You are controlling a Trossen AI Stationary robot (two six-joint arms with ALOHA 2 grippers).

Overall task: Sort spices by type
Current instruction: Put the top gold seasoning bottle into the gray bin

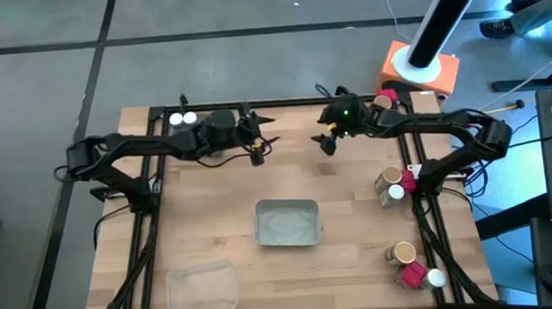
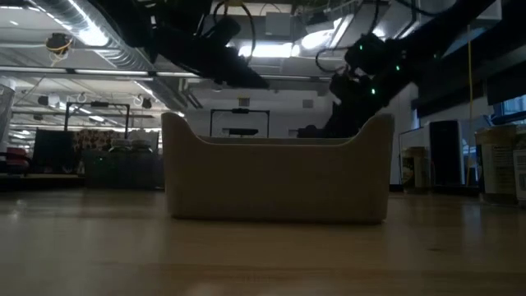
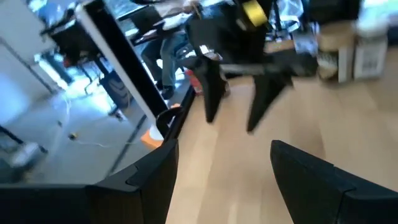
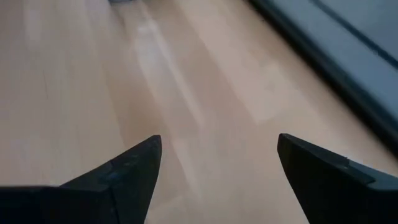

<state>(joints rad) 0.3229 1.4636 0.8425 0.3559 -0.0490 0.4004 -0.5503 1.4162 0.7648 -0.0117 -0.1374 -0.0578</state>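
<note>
Both grippers hang open and empty near the table's far edge: the left gripper [image 1: 257, 144] toward the middle, the right gripper [image 1: 326, 134] facing it. Most spices [image 1: 393, 185] crowd the right edge (two white-capped jars [image 1: 182, 118] sit at the far-left corner). A grey tray [image 1: 287, 222] lies mid-table.

Pale wooden table [image 1: 259, 190]; grey rectangular tray [image 1: 287, 222]; clear tray [image 1: 202, 289]; tan-lidded round jars [image 1: 389, 178], white-capped jars [image 1: 182, 118], seemingly red boxes [image 1: 412, 276].
</note>
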